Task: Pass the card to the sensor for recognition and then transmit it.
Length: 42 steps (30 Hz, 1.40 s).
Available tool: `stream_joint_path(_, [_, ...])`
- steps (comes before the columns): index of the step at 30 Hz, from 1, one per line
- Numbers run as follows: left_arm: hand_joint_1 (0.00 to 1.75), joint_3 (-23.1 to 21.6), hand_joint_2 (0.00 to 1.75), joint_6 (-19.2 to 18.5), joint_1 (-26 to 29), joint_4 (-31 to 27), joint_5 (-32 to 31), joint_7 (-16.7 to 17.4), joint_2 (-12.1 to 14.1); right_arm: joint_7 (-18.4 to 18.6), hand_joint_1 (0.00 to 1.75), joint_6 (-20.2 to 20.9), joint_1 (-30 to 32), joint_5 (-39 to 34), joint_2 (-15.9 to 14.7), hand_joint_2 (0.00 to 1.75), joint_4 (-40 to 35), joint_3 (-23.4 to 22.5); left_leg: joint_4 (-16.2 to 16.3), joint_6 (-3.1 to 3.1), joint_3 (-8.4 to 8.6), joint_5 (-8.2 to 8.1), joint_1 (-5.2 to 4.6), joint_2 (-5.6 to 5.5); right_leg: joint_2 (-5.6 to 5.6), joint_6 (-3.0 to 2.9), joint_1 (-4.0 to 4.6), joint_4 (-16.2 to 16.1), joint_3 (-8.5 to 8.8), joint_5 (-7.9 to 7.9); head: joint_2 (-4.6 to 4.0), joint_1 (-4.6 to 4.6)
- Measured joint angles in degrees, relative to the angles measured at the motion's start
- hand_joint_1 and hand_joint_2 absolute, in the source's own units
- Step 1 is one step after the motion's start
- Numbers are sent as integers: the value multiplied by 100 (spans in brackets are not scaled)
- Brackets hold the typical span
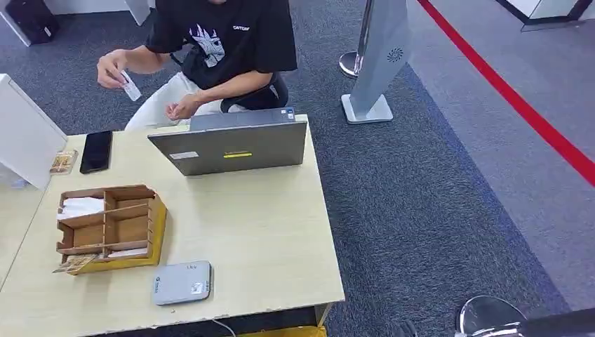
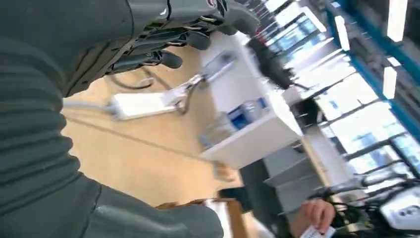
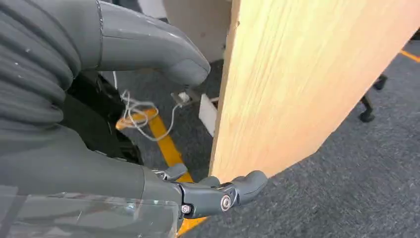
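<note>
A person's hand (image 1: 112,69) is holding up a small white card (image 1: 130,87) with dark print, above the far left corner of the bench (image 1: 266,232). The grey sensor (image 1: 182,282) is lying flat at the near edge, just right of the wooden organizer (image 1: 112,226). The left hand (image 2: 163,39) is holding nothing, its fingers (image 2: 166,58) lying apart, and the right hand (image 3: 148,124) is hanging beside the bench edge with fingers (image 3: 233,191) apart, also holding nothing.
</note>
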Motion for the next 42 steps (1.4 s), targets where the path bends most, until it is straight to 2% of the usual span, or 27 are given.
stream_joint_path(3, [0,-118,175,-39,-312,-43,-322,174,308,-46,0,31,40,-240,-81,175,-52,94,0,0,2,0,0,1,2,-1,0,2,0,1,0,0])
stream_joint_path(9, [0,-389,175,-354,-907,-46,-879,553,861,-79,0,199,55,-505,-199,175,-61,188,0,-1,2,1,1,2,3,-2,1,2,1,2,0,0])
stream_joint_path(18, [0,-1011,175,-994,-2043,212,-1929,1145,1667,-20,0,566,-39,-706,-245,175,2,216,0,-1,1,1,0,4,6,-3,0,2,8,3,0,0])
stream_joint_path(24, [0,-1453,175,-1353,-2712,492,-2578,1447,2144,70,0,802,-147,-747,-245,175,111,216,0,-2,0,2,1,3,7,-6,1,8,10,5,0,0])
stream_joint_path(28, [0,-1588,175,-1486,-2967,542,-2842,1563,2353,120,0,917,-165,-745,-245,175,140,208,1,-3,-4,2,3,8,9,-6,4,5,1,5,0,9])
stream_joint_path(34, [0,-1954,175,-1825,-3632,722,-3438,1884,2826,291,0,1165,-302,-692,-205,175,245,48,1,-3,-1,2,2,13,15,-9,2,8,2,7,0,7])
stream_joint_path(35, [42,-1996,175,-1863,-3732,752,-3517,1928,2889,311,0,1196,-319,-662,-197,175,260,19,1,-3,-1,3,2,13,15,-9,2,8,1,7,0,7])
stream_joint_path(36, [175,-2069,175,-1934,-3846,802,-3636,1989,2983,354,0,1243,-338,-623,-170,175,278,-24,1,-4,-1,3,2,13,15,-9,3,8,1,7,0,7])
stream_joint_path(42, [175,-2411,175,-2249,-4391,1082,-4227,2330,3449,610,0,1515,-445,-402,-2,175,391,-350,1,-7,-1,5,2,16,17,-10,3,13,0,7,0,9])
